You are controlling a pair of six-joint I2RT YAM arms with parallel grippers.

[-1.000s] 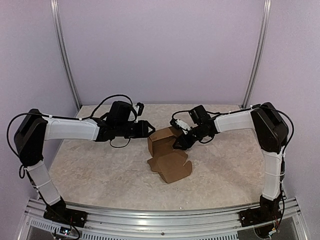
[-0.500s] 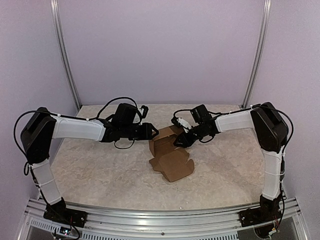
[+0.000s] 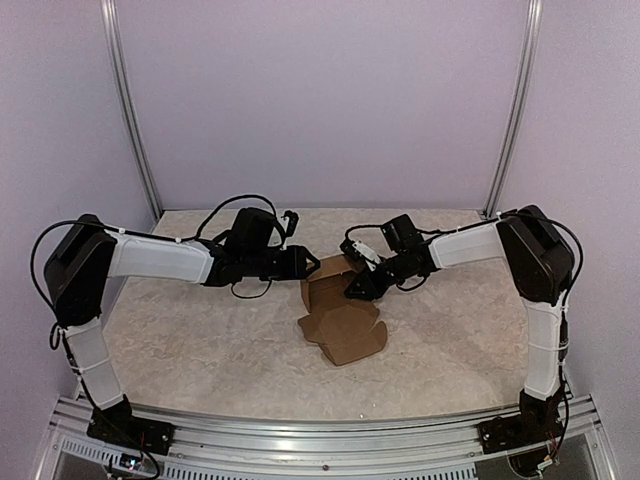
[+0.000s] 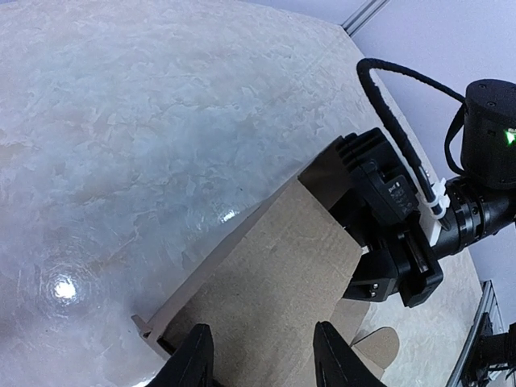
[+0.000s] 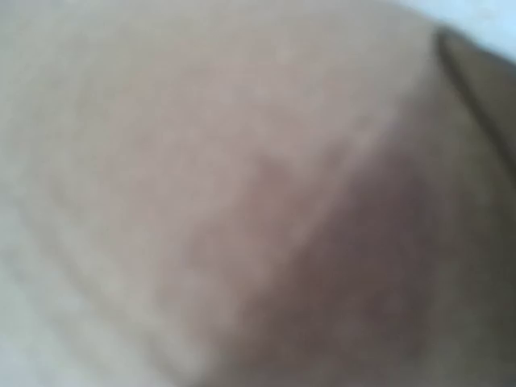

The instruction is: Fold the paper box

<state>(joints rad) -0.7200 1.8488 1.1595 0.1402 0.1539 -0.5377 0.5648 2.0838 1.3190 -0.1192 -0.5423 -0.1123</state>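
The paper box (image 3: 335, 308), brown cardboard, stands half-formed at the table's middle, with upright walls and a flap spread flat toward the near side. My left gripper (image 3: 310, 266) is at the box's left wall. In the left wrist view its fingers (image 4: 264, 359) stand apart, open, over a flat cardboard panel (image 4: 274, 282). My right gripper (image 3: 355, 287) is against the box's right wall; the left wrist view shows it (image 4: 395, 270) at the panel's far edge. The right wrist view holds only blurred cardboard (image 5: 242, 201), so its jaws are hidden.
The marbled tabletop (image 3: 200, 330) extends to the left and right of the box. Two metal posts (image 3: 135, 120) rise at the back corners against lilac walls. An aluminium rail (image 3: 320, 430) runs along the near edge.
My left arm has pushed right until its fingers reach the box's left wall. The right gripper has partly closed its jaws against the box.
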